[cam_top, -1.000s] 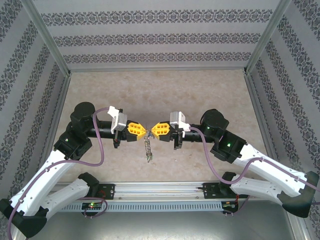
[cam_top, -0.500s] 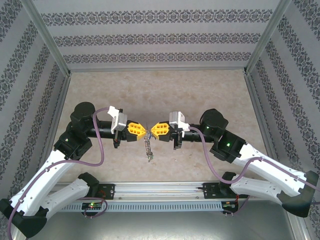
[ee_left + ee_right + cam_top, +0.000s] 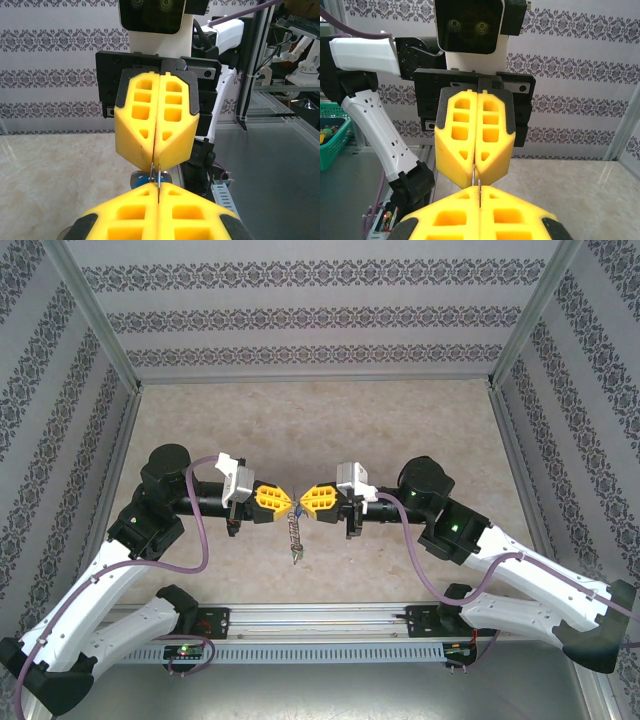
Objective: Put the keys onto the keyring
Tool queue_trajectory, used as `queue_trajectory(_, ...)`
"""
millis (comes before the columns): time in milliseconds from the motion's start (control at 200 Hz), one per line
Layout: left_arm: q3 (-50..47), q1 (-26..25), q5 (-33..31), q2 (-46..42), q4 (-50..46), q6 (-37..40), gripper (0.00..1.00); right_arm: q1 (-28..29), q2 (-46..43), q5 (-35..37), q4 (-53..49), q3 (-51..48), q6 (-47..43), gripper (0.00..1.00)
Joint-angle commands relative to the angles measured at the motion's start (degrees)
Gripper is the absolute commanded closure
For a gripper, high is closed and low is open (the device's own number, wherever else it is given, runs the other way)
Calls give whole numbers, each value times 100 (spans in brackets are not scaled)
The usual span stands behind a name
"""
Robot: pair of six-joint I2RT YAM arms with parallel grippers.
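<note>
We're right in the threading step here. Over the bench (image 3: pixel 400 420), the left end effector (image 3: pixel 288 504) and the right end effector (image 3: pixel 305 502) are meeting nose to nose, tips all but touching, and the whole job is happening in the tiny gap between them.

Both are looking fully closed. In each wrist view the yellow fingers (image 3: pixel 445 147) are pressing together with no daylight in the seam, and thin grey metal is bridging from one pair of tips to the other. We're reading that metal as the top of the keyring (image 3: pixel 294 532), so both are clamping on it. We're not able to say whether one strand is actually a key blade, though. The rest of the keyring is dangling from the meeting point, toward the arm bases in the overhead view. Its lowest bit is hanging clear of the bench.

The key (image 3: pixel 143 179) is the hard one. We're only catching a sliver of blue just below the right end effector's tips in the left wrist view, and we're guessing that's its head.

For the next move, we're thinking it's a very small slide of the key along the wire, with one side keeping its clamp firm so nothing drops.
</note>
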Motion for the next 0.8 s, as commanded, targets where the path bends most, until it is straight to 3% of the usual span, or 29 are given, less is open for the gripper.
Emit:
queue_trajectory(0, 124, 51, -60, -64, -55, 194, 100, 56, -85, -223, 187, 185, 32, 100)
queue_trajectory(794, 65, 50, -113, -94, -99, 399, 100, 70, -104, -49, -8, 218, 56, 100)
